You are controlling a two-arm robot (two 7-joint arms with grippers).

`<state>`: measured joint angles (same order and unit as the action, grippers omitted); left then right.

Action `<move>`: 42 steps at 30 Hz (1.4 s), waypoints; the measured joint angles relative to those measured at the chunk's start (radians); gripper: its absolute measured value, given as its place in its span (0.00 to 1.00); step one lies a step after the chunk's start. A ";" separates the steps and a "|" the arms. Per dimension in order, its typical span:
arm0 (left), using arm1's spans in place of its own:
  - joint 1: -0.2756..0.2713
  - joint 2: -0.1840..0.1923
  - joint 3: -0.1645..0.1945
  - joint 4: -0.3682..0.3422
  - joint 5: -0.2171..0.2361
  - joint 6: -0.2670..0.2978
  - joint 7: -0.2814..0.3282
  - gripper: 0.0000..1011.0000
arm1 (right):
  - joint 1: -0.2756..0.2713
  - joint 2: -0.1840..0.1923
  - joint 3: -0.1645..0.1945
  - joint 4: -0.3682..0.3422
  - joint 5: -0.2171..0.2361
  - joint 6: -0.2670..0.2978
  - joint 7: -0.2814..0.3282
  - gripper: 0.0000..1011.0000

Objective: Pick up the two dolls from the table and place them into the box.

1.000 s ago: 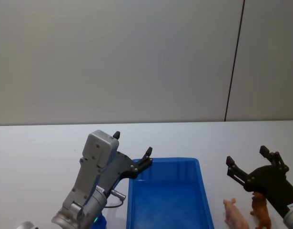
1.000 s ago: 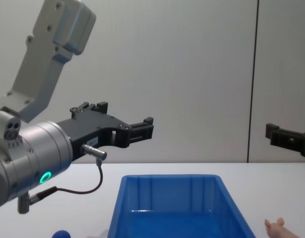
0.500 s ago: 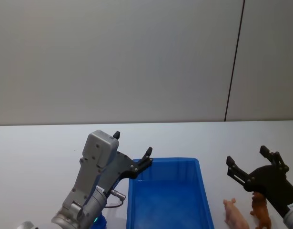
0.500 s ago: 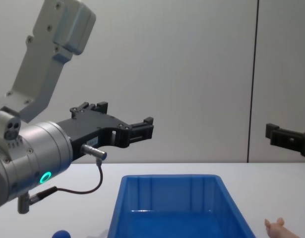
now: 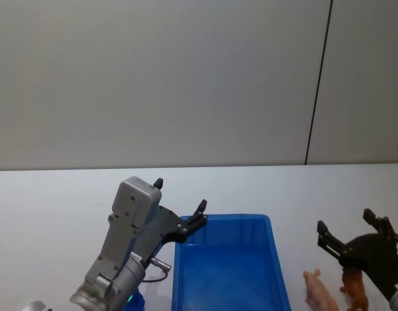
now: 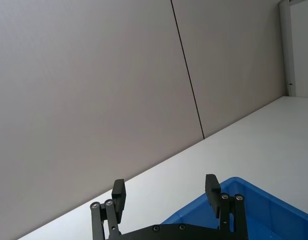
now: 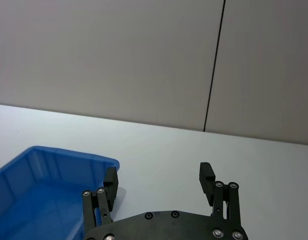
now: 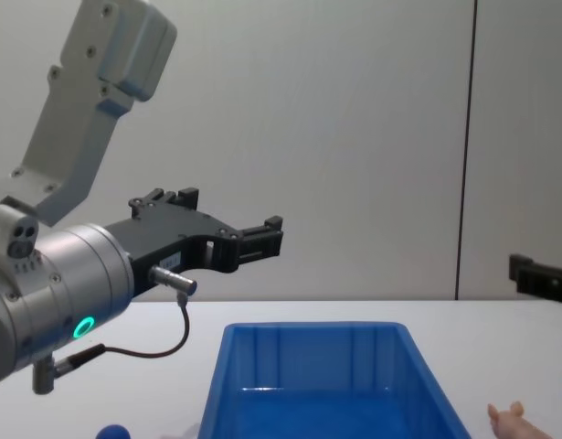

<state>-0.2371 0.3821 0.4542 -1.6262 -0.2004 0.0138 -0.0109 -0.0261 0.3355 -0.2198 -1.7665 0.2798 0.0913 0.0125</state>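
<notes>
The left gripper [image 5: 180,195] hangs with its fingers spread wide at the upper-left corner of the blue box [image 5: 241,218], low in the middle of the head view. At lower right the right gripper [image 5: 345,221], equally wide and empty, hovers above the brown doll [image 5: 354,289], which stands on the table [image 5: 56,194] just beside a pink pig [image 5: 318,293]. The dark blue doll [image 8: 111,432] peeks in at the chest view's bottom left.

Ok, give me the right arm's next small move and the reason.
Probably bring the right gripper down onto the brown doll: its fingers stand open off the table, and the doll lies close by beside the pink pig, outside the box. The left gripper hangs at the box's left rim.
</notes>
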 joint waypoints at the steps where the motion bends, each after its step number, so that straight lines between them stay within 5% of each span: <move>1: 0.000 0.000 0.000 0.000 0.000 0.000 0.000 0.99 | -0.003 0.000 0.000 -0.002 -0.003 0.011 -0.011 0.99; 22: 0.000 0.000 0.000 0.000 0.000 0.000 0.000 0.99 | -0.050 -0.004 0.006 -0.026 -0.042 0.186 -0.139 0.99; 42: 0.000 0.000 0.000 0.000 0.000 0.000 0.000 0.99 | -0.059 -0.020 0.007 0.026 -0.054 0.235 -0.133 0.99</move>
<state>-0.2371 0.3821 0.4542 -1.6262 -0.2004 0.0138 -0.0109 -0.0852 0.3154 -0.2127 -1.7407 0.2255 0.3265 -0.1204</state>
